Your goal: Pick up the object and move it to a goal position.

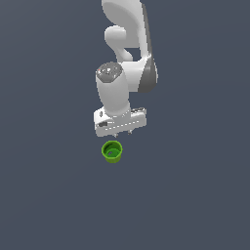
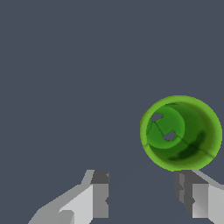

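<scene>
The object, a small bright green round cup [image 1: 112,151] with a thick rim, stands upright on the flat grey surface, its hollow inside facing up. In the wrist view the cup [image 2: 180,132] lies ahead of the fingers and off to one side, apart from them. My gripper [image 1: 119,132] hangs just above and slightly behind the cup in the exterior view, its fingertips barely showing under the white hand. The wrist view shows the gripper [image 2: 142,192] open, with a wide gap and nothing between the two fingers.
The white arm [image 1: 127,53] rises behind the gripper toward the top of the exterior view. A plain dark grey surface [image 1: 49,195] spreads all around the cup, with no other objects showing.
</scene>
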### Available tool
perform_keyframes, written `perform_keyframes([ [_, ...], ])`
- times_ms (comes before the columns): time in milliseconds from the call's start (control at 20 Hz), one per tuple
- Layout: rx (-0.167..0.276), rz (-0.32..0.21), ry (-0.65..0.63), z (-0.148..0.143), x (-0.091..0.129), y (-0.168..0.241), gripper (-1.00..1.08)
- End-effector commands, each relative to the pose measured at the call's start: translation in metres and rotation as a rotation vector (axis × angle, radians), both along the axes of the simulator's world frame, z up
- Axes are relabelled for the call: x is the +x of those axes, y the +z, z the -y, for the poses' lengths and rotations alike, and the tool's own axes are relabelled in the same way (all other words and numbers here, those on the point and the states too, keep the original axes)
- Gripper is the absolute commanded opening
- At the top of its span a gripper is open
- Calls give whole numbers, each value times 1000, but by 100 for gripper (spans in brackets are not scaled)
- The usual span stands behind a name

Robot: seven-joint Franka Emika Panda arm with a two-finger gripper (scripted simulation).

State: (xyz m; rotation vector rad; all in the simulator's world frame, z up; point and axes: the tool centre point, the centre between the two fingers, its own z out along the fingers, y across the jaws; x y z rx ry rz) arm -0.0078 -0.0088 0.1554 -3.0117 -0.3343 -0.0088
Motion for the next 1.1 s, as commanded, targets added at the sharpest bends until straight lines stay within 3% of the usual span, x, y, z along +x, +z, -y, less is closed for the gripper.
perform_keyframes([
  [0,24,10,36,0,0,-3,28],
  [1050,188,141,307,7,-2,-21,28],
])
